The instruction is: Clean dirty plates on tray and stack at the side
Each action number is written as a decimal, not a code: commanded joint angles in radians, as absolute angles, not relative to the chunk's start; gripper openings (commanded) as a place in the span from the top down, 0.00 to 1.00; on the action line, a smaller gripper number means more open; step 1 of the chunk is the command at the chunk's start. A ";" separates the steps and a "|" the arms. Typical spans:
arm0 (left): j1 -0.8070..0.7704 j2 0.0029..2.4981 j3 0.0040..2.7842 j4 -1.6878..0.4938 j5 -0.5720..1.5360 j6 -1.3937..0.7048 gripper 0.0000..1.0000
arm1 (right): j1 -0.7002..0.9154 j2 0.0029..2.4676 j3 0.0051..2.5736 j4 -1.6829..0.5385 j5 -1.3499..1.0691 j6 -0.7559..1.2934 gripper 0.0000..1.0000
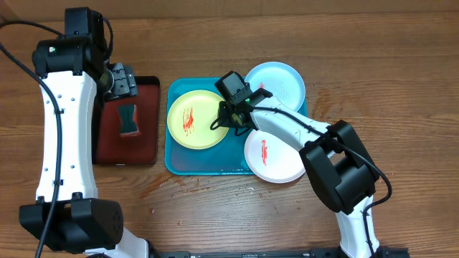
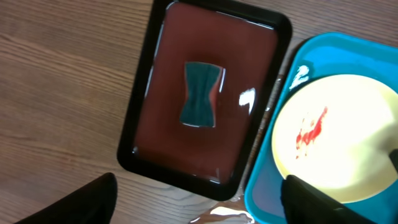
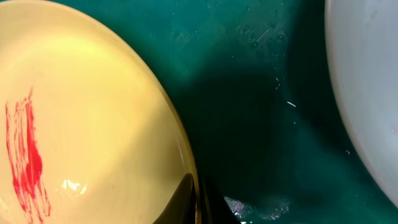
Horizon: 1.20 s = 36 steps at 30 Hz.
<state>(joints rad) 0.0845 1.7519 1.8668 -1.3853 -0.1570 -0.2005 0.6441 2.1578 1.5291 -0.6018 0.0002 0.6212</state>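
While the right gripper (image 1: 222,123) is clamped shut on the yellow-green plate's (image 1: 193,118) right rim, the left gripper (image 1: 123,82) hangs open over the black tray (image 1: 147,136).
The red-smeared yellow-green plate lies in the left part of the turquoise tray (image 1: 176,161), with bare tray floor along the near rim. The light blue plate (image 1: 280,82) overhangs the tray's far right corner, and the smeared white plate (image 1: 276,158) overhangs its near right edge. Open table (image 1: 358,43) lies beyond them. A sponge (image 1: 128,120) sits mid-black-tray.
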 commanded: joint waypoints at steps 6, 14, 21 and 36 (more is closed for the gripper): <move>0.081 1.838 1.852 -1.385 -0.201 -0.174 0.30 | 0.652 2.189 1.544 -0.617 0.019 0.622 0.96; 0.144 1.987 1.852 -1.397 -0.116 -0.088 0.42 | 0.652 2.189 1.542 -0.629 0.026 0.621 0.96; 0.227 2.068 1.852 -1.387 -0.094 -0.009 0.50 | 0.652 2.189 1.542 -0.629 0.026 0.621 0.96; 0.224 2.193 1.852 -1.295 0.027 0.086 0.56 | 0.652 2.189 1.542 -0.626 0.026 0.621 0.96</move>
<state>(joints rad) 0.2367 2.1609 1.8538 -1.3071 0.0265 0.0887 0.6441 2.1593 1.5337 -0.6151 0.0010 0.6216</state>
